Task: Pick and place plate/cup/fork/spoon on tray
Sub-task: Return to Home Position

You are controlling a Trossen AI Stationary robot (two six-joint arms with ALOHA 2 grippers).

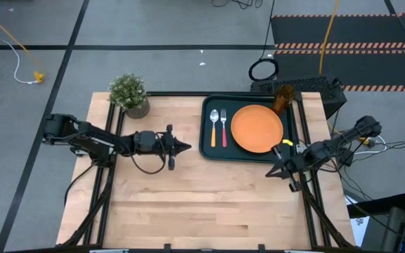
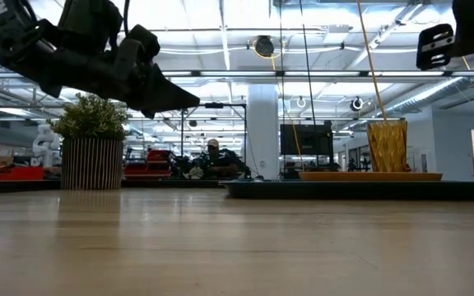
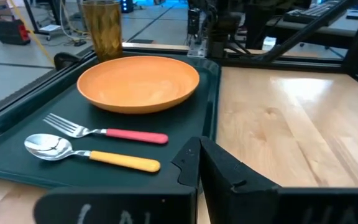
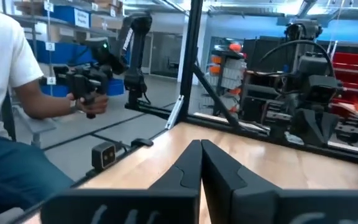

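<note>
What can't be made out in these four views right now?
- Red-handled metal fork and orange-handled metal spoon: hidden in the low view behind the dark green rectangular tray's raised rim.
- Flat round orange plate: seen only edge-on in the low view.
- Amber translucent plastic cup: top cut off by the left wrist view's upper edge.
- Right wrist view: faces away from the tray; no tableware shows.

Bright overhead light (ceiling lights [image 2: 220, 15] glare in the low view) throws soft shadows on the table [image 1: 188, 204].

Arms [image 1: 90, 137] black, jointed; cable loop [image 1: 146, 167]; yellow patch [image 1: 287, 143], perhaps tape.
</note>
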